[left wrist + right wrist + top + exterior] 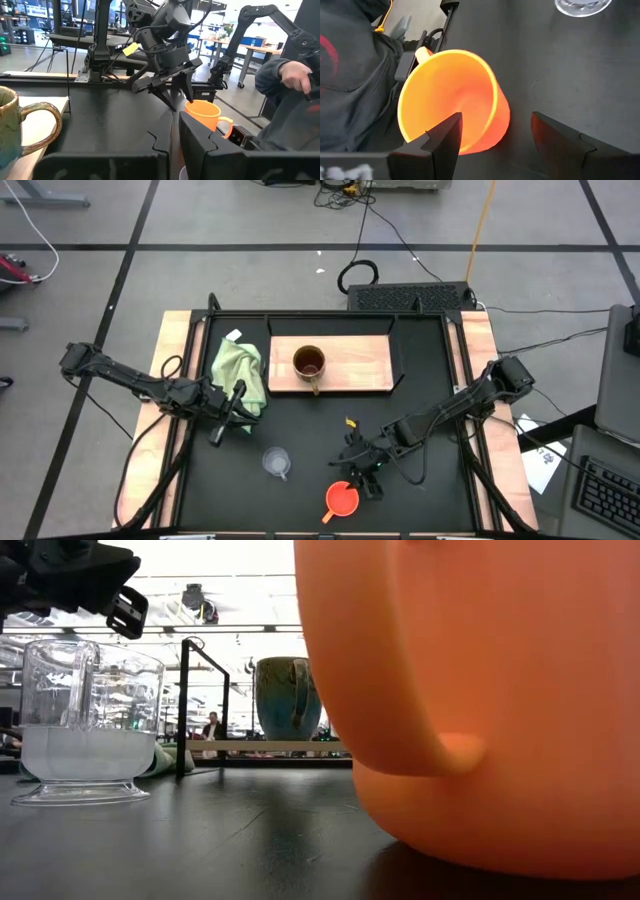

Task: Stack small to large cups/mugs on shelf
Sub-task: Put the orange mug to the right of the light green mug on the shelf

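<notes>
The orange cup (342,498) stands upright on the black table near its near edge. My right gripper (497,137) is open and slants down over it, one finger (445,140) over the cup's mouth, the other (560,142) outside its wall; no touch shows. The clear cup (277,461) stands on its base to the orange cup's left. The brown mug (308,363) stands upright on the wooden shelf (360,365) at the far side. My left gripper (240,412) hovers shut and level beside the green cloth, holding nothing.
A light green cloth (240,370) lies at the shelf's left end. A thin black frame (400,345) borders the shelf. A person's dark sleeve (350,75) and hand (292,75) are close to the near edge by the orange cup. Bare black tabletop (300,420) lies in the middle.
</notes>
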You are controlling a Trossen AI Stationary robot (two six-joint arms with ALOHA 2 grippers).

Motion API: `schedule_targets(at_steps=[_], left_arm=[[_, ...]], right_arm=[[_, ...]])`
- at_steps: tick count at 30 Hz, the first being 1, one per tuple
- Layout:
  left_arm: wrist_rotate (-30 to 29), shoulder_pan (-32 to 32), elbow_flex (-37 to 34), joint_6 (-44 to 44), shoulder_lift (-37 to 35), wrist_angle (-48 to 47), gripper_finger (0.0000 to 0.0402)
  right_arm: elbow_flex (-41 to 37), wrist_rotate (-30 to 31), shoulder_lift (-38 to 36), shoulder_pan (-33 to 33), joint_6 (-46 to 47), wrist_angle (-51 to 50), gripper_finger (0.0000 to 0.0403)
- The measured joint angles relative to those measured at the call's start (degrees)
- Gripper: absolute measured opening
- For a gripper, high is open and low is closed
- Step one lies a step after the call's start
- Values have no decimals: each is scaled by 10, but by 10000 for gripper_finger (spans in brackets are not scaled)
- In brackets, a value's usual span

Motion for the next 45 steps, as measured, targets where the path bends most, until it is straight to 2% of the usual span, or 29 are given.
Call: schedule_targets(at_steps=[19, 30, 35, 45], left_arm=[[0, 0, 0, 0, 0, -4, 33], [0, 0, 0, 1, 0, -10, 33], [0, 0, 0, 1, 0, -17, 33], [0, 0, 0, 1, 0, -18, 33]], right_arm=[[0, 0, 11, 4, 3, 9, 228], [2, -2, 35, 4, -25, 12, 202], [19, 0, 35, 7, -44, 8, 168], [21, -2, 35, 6, -58, -2, 49]])
